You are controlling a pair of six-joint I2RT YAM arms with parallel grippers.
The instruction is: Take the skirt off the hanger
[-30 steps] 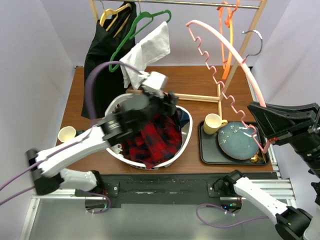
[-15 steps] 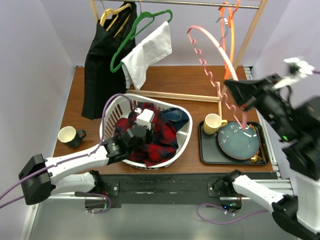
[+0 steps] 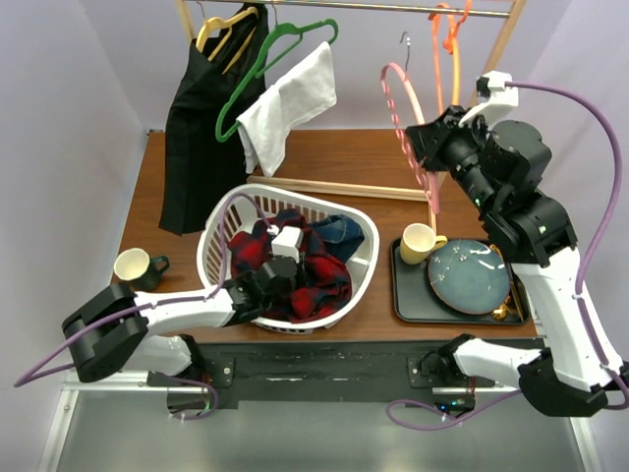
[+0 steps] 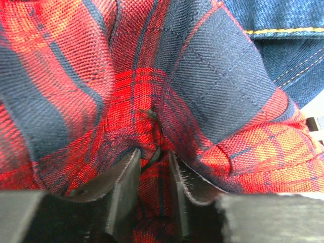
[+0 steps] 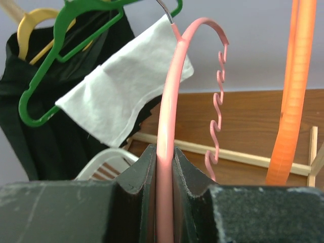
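The red and navy plaid skirt (image 3: 319,280) lies bunched in the white laundry basket (image 3: 210,234), off the hanger. My left gripper (image 3: 285,278) is down in the basket, and the left wrist view shows it (image 4: 153,154) partly open at a fold of the skirt (image 4: 152,76). The pink hanger (image 3: 401,103) is bare and held up near the clothes rail. My right gripper (image 3: 425,138) is shut on it; in the right wrist view the jaws (image 5: 164,152) pinch the pink hanger's (image 5: 169,91) arm, with its wavy bar to the right.
Blue jeans (image 3: 344,228) share the basket. A green hanger (image 3: 280,54) with a white cloth (image 3: 285,103), a yellow hanger with a black garment (image 3: 201,118) and an orange hanger (image 3: 444,59) hang on the rail. A black tray (image 3: 405,305) holds a plate and yellow mug (image 3: 421,242). A green mug (image 3: 136,266) stands left.
My left arm dropped into the basket and its jaws narrowed but are still partly open at the skirt. My right arm swung the pink hanger down and back from over the tray toward the rail.
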